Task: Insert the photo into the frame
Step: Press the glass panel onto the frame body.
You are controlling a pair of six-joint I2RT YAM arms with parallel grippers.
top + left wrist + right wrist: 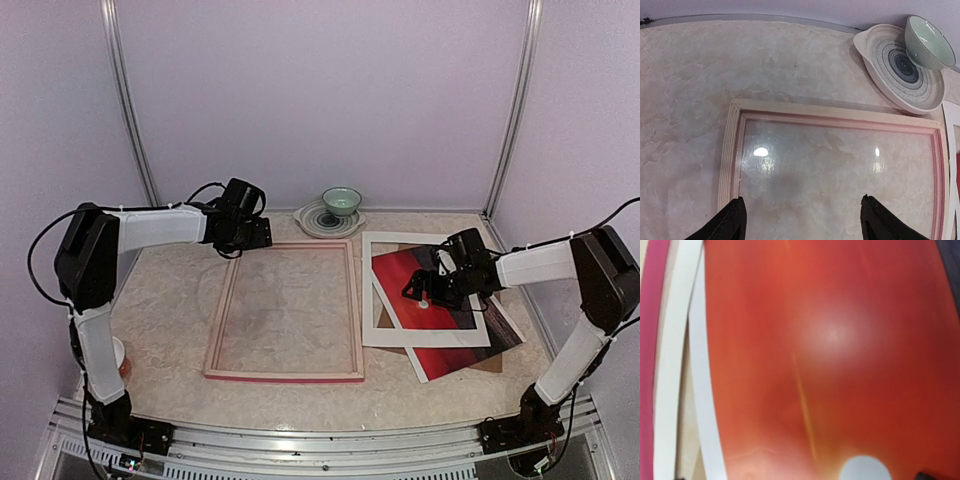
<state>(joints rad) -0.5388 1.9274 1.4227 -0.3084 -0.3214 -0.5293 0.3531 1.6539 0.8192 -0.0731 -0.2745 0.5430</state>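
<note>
The frame (285, 375) lies flat in the middle of the table, pale wood back up, with a pink-red near edge. My left gripper (246, 236) hovers open over its far-left corner; in the left wrist view the frame's far rail (840, 112) and glass pane show beyond my spread fingers (735, 222). The photo (400, 270), red with a white sun dot, lies to the right under a white mat (372, 300). My right gripper (422, 293) sits low over it, open and holding nothing. The red photo (830, 340) fills the right wrist view, with the sun dot at the bottom.
A ringed plate (312, 222) with a pale green bowl (341, 201) in it stands at the back, just beyond the frame. A brown backing board (492, 364) peeks out under the photo's near right corner. Walls close the table in on three sides.
</note>
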